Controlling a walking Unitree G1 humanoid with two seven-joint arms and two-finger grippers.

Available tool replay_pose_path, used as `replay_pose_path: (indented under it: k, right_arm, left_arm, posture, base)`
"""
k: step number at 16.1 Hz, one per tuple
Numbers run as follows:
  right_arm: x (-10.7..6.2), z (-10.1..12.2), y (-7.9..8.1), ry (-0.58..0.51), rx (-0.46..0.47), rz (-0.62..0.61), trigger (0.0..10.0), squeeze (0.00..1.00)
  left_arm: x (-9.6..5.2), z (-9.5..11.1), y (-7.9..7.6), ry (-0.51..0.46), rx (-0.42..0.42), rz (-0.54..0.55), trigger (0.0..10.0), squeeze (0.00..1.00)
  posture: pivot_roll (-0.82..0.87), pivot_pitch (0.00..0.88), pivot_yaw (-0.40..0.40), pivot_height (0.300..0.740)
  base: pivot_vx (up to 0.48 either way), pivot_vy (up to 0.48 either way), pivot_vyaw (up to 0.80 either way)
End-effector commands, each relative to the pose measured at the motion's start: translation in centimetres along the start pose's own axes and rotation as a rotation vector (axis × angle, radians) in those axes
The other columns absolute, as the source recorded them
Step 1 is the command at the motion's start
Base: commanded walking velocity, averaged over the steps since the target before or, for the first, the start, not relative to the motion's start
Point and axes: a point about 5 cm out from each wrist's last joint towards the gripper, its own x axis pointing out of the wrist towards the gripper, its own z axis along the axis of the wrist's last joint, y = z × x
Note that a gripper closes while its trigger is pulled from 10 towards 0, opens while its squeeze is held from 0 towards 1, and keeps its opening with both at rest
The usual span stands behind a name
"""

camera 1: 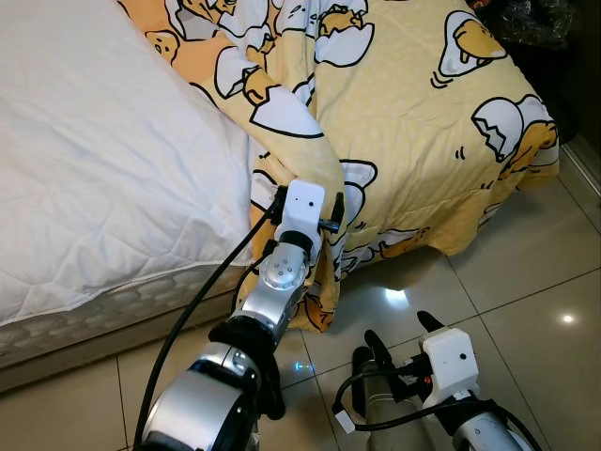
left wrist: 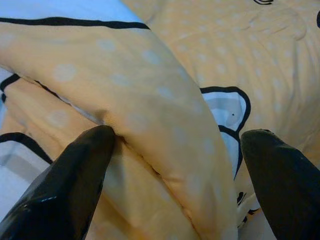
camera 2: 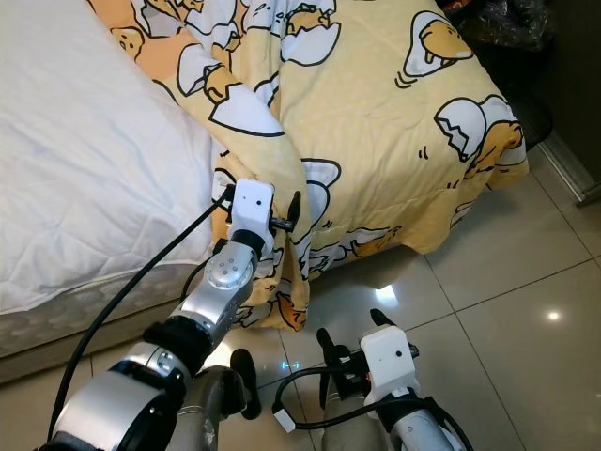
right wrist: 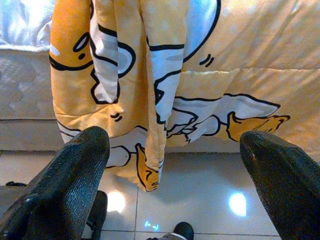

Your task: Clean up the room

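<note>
Two end effectors: left end effector [camera 1: 331, 209] raised at the bed's edge, right end effector [camera 1: 399, 334] low above the floor.
Duvet: yellow duvet [camera 1: 423, 122] printed with egg cartoons covers the right part of the bed and spills over its side; a bunched fold hangs down at the mattress corner, its lowest tip just above the tiles.
Duvet and left end effector: fingers [left wrist: 75, 180] spread apart on either side of the hanging fold, one finger touching the cloth, the other clear of it; not clamped.
Duvet and right end effector: fingers [right wrist: 70, 175] wide apart, holding nothing, pointing at the draped duvet edge from below and in front.
Left wrist view: close look at the fold's seam between the fingers, with a white egg patch beyond.
Right wrist view: printed outer face of the hanging cloth, the quilted mattress side and the bed base.
Mattress: white quilted sheet [camera 1: 103, 160] bare on the robot's left.
Floor: glossy beige tiles [camera 1: 526, 310] with light reflections, open to the right of the bed corner.
Far corner: dark bag-like objects [camera 1: 535, 23] beyond the bed.
</note>
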Motion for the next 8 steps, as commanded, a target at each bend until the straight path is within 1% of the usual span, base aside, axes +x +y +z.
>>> replay_pose_path:
  k: [1,4,5,6,7,8]
  right_arm:
    - [-0.4,-0.2,0.4,0.015,0.013,0.01,10.0,0.0]
    - [-0.4,-0.2,0.4,0.016,0.014,0.011,10.0,0.01]
    - [-0.4,-0.2,0.5,0.017,0.014,0.012,10.0,0.0]
    - [-0.4,-0.2,0.5,0.017,0.015,0.013,10.0,0.0]
    - [-0.4,-0.2,0.5,0.017,0.015,0.013,10.0,0.0]
    - [-0.4,-0.3,0.5,0.017,0.015,0.012,10.0,0.0]
  left_arm:
    - [0.6,2.6,-6.3,-0.053,-0.121,-0.145,10.0,0.0]
    - [0.7,2.9,-6.9,-0.052,-0.165,-0.179,10.0,0.0]
    - [0.7,2.6,-6.9,-0.015,-0.203,-0.175,10.0,0.0]
    - [0.9,1.1,-6.7,0.134,-0.343,-0.153,10.0,0.0]
    - [0.9,0.5,-6.2,0.194,-0.43,-0.118,10.0,0.0]
    - [1.0,0.4,-5.9,0.208,-0.467,-0.102,10.0,0.0]
  posture:
    - [-0.34,0.337,0.063,0.731]
    - [-0.34,0.338,0.064,0.731]
    - [-0.34,0.338,0.064,0.731]
    - [-0.34,0.338,0.066,0.731]
    - [-0.35,0.338,0.067,0.731]
    - [-0.35,0.339,0.068,0.731]
  base:
    - [0.0,0.0,0.0]
    - [0.0,0.0,0.0]
    - [0.0,0.0,0.0]
    - [0.0,0.0,0.0]
    - [0.0,0.0,0.0]
    - [0.0,0.0,0.0]
